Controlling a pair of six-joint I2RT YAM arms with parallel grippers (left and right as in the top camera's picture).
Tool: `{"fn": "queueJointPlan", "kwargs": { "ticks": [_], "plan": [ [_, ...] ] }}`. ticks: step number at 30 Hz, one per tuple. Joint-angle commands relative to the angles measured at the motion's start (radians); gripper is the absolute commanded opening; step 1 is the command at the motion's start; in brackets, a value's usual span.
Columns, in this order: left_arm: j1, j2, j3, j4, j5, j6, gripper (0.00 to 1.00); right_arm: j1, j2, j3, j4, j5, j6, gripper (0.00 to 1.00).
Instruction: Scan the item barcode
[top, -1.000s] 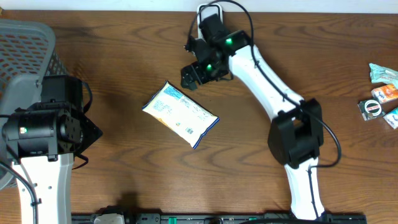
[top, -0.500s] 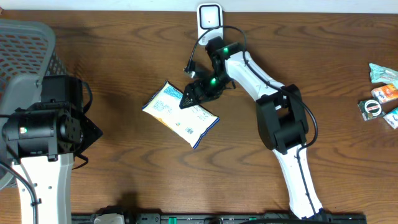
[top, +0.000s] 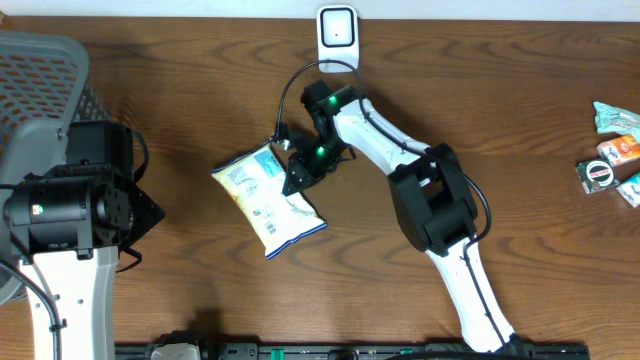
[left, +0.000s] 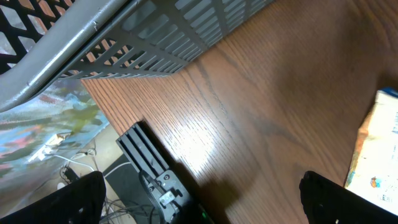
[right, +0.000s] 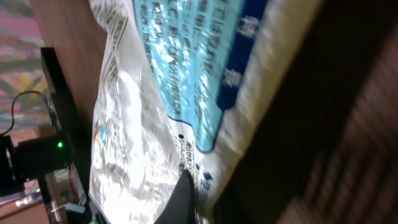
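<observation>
The white-and-blue plastic snack bag (top: 262, 198) sits at the middle of the brown wooden table (top: 520, 110); the right end effector (top: 297, 172) clamps its upper-right edge; the left end effector (left: 202, 198) stands wide open, well apart.

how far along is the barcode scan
Done: the right gripper is shut on the bag's upper edge. In hand: the bag looks flat on the table, not lifted. Left: carry it to the white scanner at the far edge.
</observation>
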Motion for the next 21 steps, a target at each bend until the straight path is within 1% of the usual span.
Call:
{"fn": "queueJointPlan", "kwargs": {
  "ticks": [1, 6, 9, 12, 14, 18, 21],
  "plan": [
    [0.004, -0.004, 0.001, -0.005, -0.003, -0.013, 0.98, -0.003, 0.010, -0.002, 0.024, 0.005, 0.097, 0.01],
    [0.004, -0.004, 0.001, -0.005, -0.003, -0.013, 0.98, -0.053, -0.029, 0.003, 0.019, 0.035, 0.150, 0.01],
    [0.004, -0.004, 0.001, -0.005, -0.003, -0.013, 0.97, -0.086, -0.085, 0.003, -0.001, 0.169, 0.204, 0.01],
    [0.004, -0.004, 0.001, -0.005, -0.003, -0.013, 0.97, -0.108, -0.157, 0.003, -0.042, 0.320, 0.233, 0.01],
    [0.004, -0.004, 0.001, -0.006, -0.003, -0.013, 0.98, -0.115, -0.202, 0.003, -0.066, 0.385, 0.248, 0.01],
    [0.004, -0.004, 0.001, -0.005, -0.003, -0.013, 0.97, -0.111, -0.269, 0.003, -0.108, 0.410, 0.250, 0.01],
    [0.004, -0.004, 0.001, -0.005, -0.003, -0.013, 0.98, -0.100, -0.274, 0.002, -0.160, 0.422, 0.247, 0.01]
  ]
}}
